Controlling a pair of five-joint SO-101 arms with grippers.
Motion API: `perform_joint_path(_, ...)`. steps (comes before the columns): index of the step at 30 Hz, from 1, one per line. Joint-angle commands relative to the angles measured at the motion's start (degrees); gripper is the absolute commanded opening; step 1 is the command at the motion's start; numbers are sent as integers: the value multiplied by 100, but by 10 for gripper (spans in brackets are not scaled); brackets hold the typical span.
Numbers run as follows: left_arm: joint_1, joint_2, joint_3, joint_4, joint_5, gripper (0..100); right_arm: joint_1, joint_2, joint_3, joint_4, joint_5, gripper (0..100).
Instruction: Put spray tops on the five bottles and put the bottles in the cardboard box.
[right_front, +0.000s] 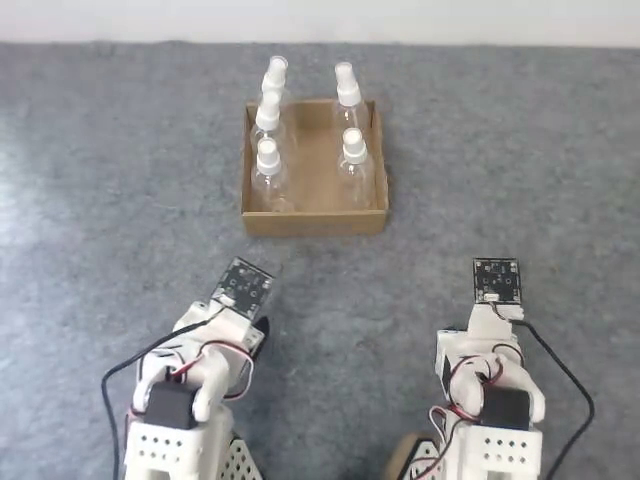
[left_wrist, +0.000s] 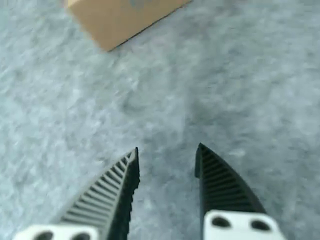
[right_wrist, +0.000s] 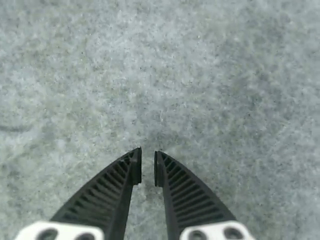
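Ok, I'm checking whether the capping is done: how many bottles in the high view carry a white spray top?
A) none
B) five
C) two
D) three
B: five bottles stand in the cardboard box, each with a white spray top, three in one column and two in the other.

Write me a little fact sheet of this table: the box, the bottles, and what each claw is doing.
box: cardboard box, open-topped, on the grey mat
bottles: five, upright inside the box, three beside two
spray tops: white, one on each bottle
left gripper: open, empty, above the mat
right gripper: shut, empty, above the mat
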Motion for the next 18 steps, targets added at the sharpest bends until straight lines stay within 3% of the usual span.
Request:
perform_joint_path(1, -448, -132, -75, 26, 0, 173, 57, -119, 123, 84, -35, 6)
perform_joint_path(10, -598, -132, -75, 26, 70, 173, 22, -127, 123, 84, -62, 6)
perform_joint_path(18, -554, -132, -75, 0, 1890, 174, 66, -127, 123, 84, -44, 6)
